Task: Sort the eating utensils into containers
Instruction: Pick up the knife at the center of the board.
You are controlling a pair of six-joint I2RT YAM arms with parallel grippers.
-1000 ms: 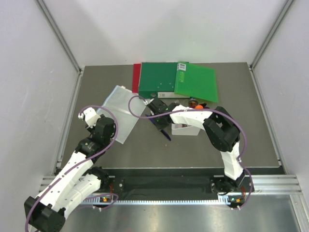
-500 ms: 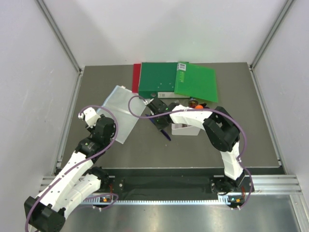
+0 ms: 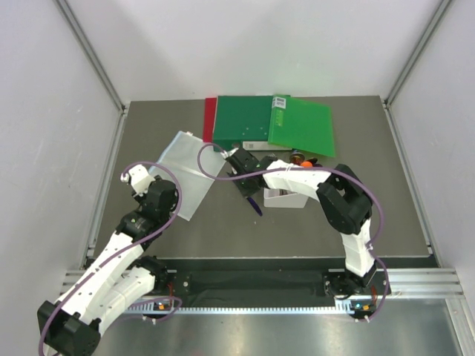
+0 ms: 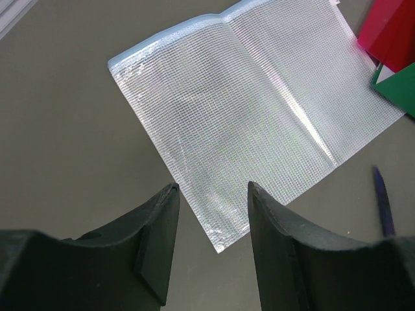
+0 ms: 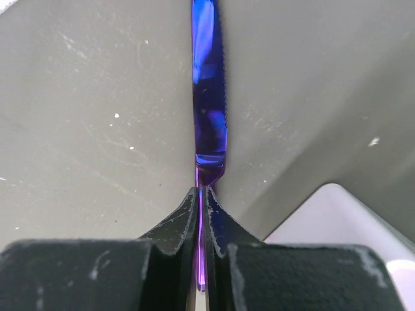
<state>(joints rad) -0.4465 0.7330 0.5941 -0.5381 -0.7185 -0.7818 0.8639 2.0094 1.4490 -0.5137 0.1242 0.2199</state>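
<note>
Gripping the dark blue knife (image 5: 209, 97) by its handle, the right gripper (image 5: 202, 201) has its jaws pinched tight on the thin metal, and the serrated blade juts straight out ahead of the fingers. From above, the knife sits near the middle of the tabletop (image 3: 371, 215), its tip pointing toward the far left, just left of the white bin (image 3: 280, 199), which the right arm partly covers. We cannot tell whether the blade is clear of the surface or resting on it.

The left gripper (image 4: 211, 214) hangs with its jaws parted and nothing between them, over the near corner of the clear mesh pouch (image 4: 246, 110) toward the tabletop's left side (it plays no part in this step, as far as we judge).

We take the step in hand to be the pick-up of this one knife. The next move calls for lifting it, swinging it right over the bin, turning it to lie along a compartment, then letting go. The narrow pinch may let the knife pivot, so a slow carry seems wise.
</note>
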